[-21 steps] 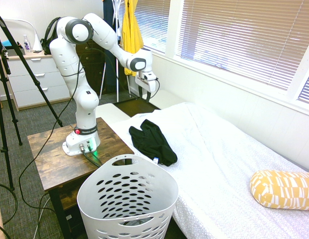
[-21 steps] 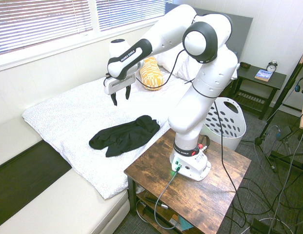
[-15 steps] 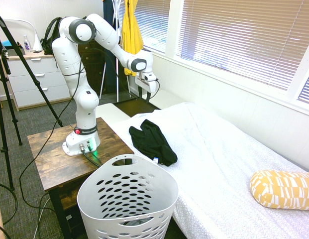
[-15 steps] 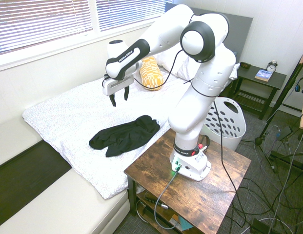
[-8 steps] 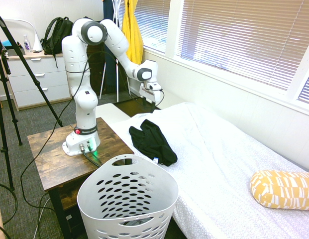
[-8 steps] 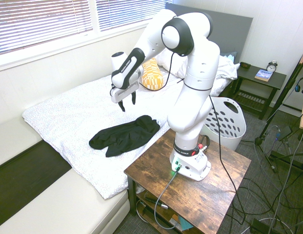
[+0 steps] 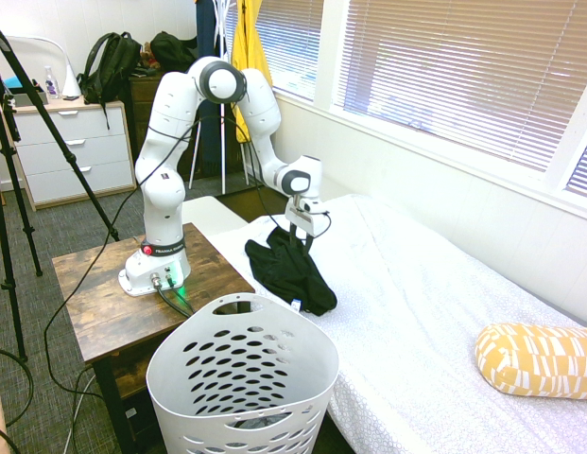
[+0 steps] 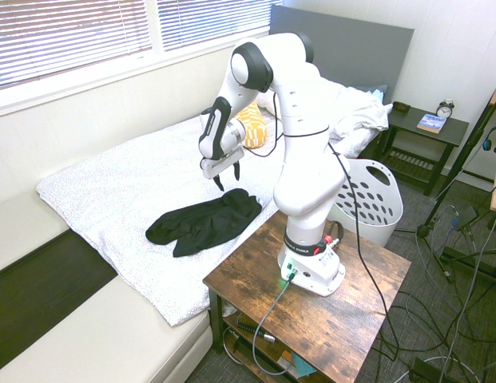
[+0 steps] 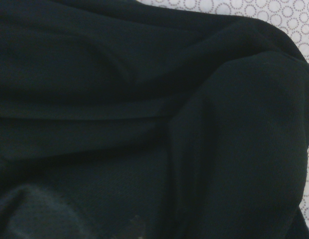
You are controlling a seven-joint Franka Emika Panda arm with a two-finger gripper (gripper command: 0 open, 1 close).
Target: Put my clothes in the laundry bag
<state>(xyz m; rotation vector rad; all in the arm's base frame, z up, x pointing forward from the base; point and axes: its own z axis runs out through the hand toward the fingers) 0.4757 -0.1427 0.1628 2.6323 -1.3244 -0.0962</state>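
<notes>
Lower and closer to the black garment point(image 8: 204, 225) now, the claw point(image 8: 228, 177) hovers just above it, fingers wide apart, holding nothing. Both are over the bed point(image 8: 112, 175); the white basket point(image 7: 241, 378) stands beside the bed.

1. I had the white robot arm point(image 8: 307, 159) bent over the bed point(image 8: 112, 179), its gripper point(image 8: 228, 179) open, fingers pointing down.
2. Below it, a black garment point(image 8: 204, 223) lay crumpled on the patterned white sheet.
3. I saw the white laundry basket point(image 8: 367, 199), pierced with holes, standing behind the wooden table point(image 8: 351, 319).
</notes>
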